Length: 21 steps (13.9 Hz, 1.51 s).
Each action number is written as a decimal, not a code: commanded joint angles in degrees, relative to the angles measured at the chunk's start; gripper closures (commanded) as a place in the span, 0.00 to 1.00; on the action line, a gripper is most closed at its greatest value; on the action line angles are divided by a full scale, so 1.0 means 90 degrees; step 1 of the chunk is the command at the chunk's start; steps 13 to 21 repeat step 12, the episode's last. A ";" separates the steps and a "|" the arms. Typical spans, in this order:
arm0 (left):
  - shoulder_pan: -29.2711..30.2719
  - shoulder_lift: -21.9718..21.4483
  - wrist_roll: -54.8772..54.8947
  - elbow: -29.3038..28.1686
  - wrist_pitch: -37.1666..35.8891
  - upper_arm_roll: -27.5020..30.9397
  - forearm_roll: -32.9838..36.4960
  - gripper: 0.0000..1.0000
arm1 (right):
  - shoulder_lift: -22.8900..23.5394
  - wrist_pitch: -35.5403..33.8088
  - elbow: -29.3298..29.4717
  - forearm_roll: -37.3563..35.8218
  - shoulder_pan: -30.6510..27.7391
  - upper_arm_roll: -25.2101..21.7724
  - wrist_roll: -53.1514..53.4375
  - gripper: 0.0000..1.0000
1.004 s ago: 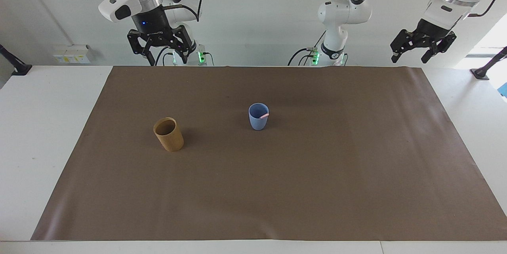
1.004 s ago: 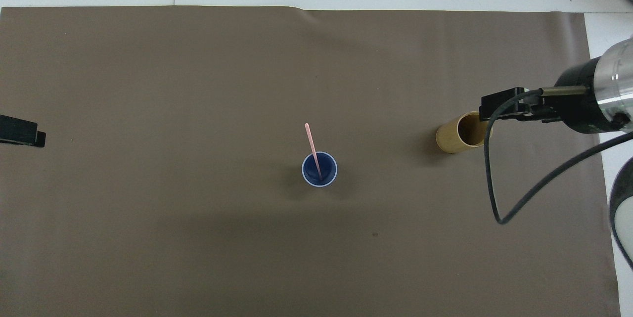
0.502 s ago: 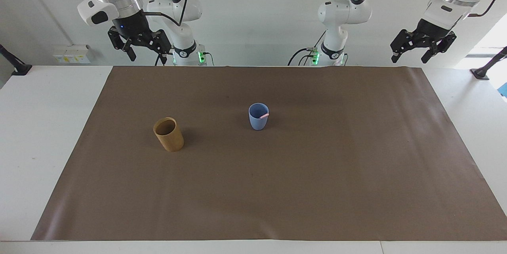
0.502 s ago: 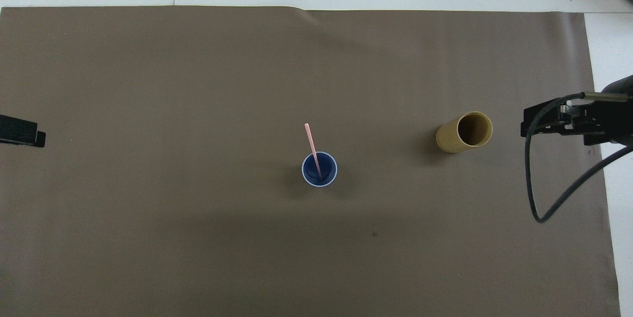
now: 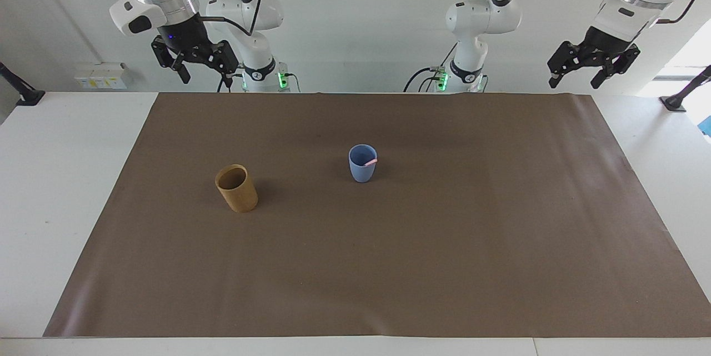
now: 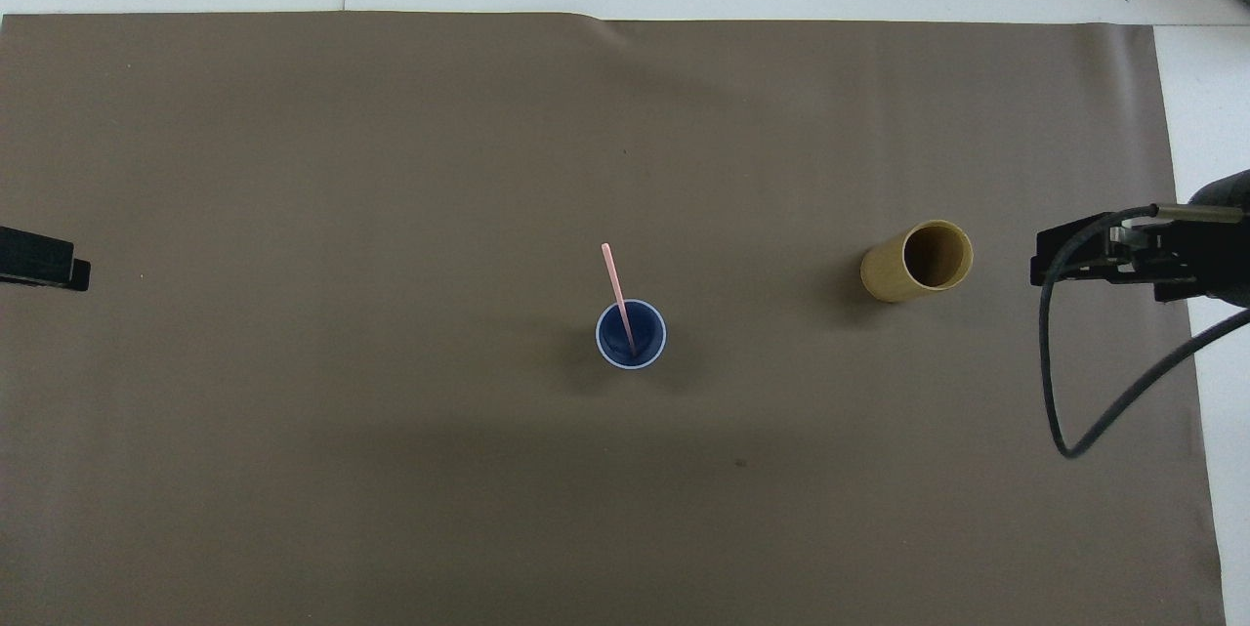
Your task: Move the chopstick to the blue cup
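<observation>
The blue cup (image 5: 362, 163) (image 6: 631, 334) stands upright near the middle of the brown mat. One thin pink chopstick (image 6: 616, 289) (image 5: 370, 162) stands in it and leans on the rim that is farther from the robots. My right gripper (image 5: 205, 74) (image 6: 1050, 255) hangs high over the mat's edge at the right arm's end, open and holding nothing. My left gripper (image 5: 575, 84) hangs high over the left arm's end, open and holding nothing; only its tip (image 6: 44, 260) shows in the overhead view.
A tan-brown cylindrical cup (image 5: 236, 188) (image 6: 918, 261) stands upright on the brown mat (image 5: 444, 245), beside the blue cup toward the right arm's end; nothing shows inside it. A black cable (image 6: 1064, 382) loops down from the right wrist.
My right gripper has drawn away from over the tan cup, out toward the right arm's end of the table. The left arm, both cups and the chopstick have not moved.
</observation>
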 commanded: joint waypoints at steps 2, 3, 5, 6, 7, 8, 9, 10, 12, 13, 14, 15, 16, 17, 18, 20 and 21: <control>0.0047 -0.0075 0.0015 -0.0053 0.0004 -0.0034 0.0060 0.00 | -0.0114 0.0127 -0.0180 0.0155 -0.0171 0.0044 -0.0276 0.00; 0.0047 -0.0075 0.0015 -0.0053 0.0004 -0.0034 0.0070 0.00 | -0.0123 0.0137 -0.0180 0.0194 -0.0151 0.0044 -0.0354 0.00; 0.0047 -0.0075 0.0015 -0.0053 0.0004 -0.0034 0.0060 0.00 | -0.0133 0.0186 -0.0199 0.0194 -0.0151 0.0053 -0.0754 0.00; 0.0047 -0.0075 0.0015 -0.0053 0.0004 -0.0034 0.0070 0.00 | -0.0143 0.0205 -0.0199 0.0194 -0.0151 0.0053 -0.0755 0.00; 0.0047 -0.0075 0.0015 -0.0053 0.0004 -0.0034 0.0070 0.00 | -0.0143 0.0205 -0.0209 0.0194 -0.0151 0.0053 -0.0765 0.00; 0.0047 -0.0075 0.0015 -0.0053 0.0004 -0.0034 0.0070 0.00 | -0.0143 0.0196 -0.0209 0.0194 -0.0151 0.0053 -0.0765 0.00; 0.0047 -0.0075 0.0015 -0.0053 0.0004 -0.0034 0.0060 0.00 | -0.0143 0.0186 -0.0209 0.0194 -0.0151 0.0053 -0.0765 0.00; 0.0047 -0.0075 0.0015 -0.0053 0.0004 -0.0034 0.0060 0.00 | -0.0153 0.0186 -0.0209 0.0194 -0.0142 0.0053 -0.0755 0.00; 0.0047 -0.0075 0.0015 -0.0053 0.0004 -0.0034 0.0070 0.00 | -0.0153 0.0176 -0.0209 0.0194 -0.0112 0.0053 -0.0745 0.00; 0.0047 -0.0075 0.0015 -0.0053 0.0004 -0.0034 0.0070 0.00 | -0.0153 0.0176 -0.0209 0.0194 -0.0112 0.0053 -0.0745 0.00; 0.0047 -0.0075 0.0015 -0.0053 0.0004 -0.0034 0.0070 0.00 | -0.0153 0.0176 -0.0209 0.0194 -0.0112 0.0053 -0.0745 0.00; 0.0047 -0.0075 0.0015 -0.0053 0.0004 -0.0034 0.0070 0.00 | -0.0153 0.0176 -0.0209 0.0194 -0.0112 0.0053 -0.0745 0.00; 0.0047 -0.0075 0.0015 -0.0053 0.0004 -0.0034 0.0070 0.00 | -0.0153 0.0176 -0.0209 0.0194 -0.0112 0.0053 -0.0745 0.00; 0.0047 -0.0075 0.0015 -0.0053 0.0004 -0.0034 0.0070 0.00 | -0.0153 0.0176 -0.0209 0.0194 -0.0112 0.0053 -0.0745 0.00; 0.0047 -0.0075 0.0015 -0.0053 0.0004 -0.0034 0.0070 0.00 | -0.0153 0.0176 -0.0209 0.0194 -0.0112 0.0053 -0.0745 0.00; 0.0047 -0.0075 0.0015 -0.0053 0.0004 -0.0034 0.0070 0.00 | -0.0153 0.0176 -0.0209 0.0194 -0.0112 0.0053 -0.0745 0.00; 0.0047 -0.0075 0.0015 -0.0053 0.0004 -0.0034 0.0070 0.00 | -0.0153 0.0176 -0.0209 0.0194 -0.0112 0.0053 -0.0745 0.00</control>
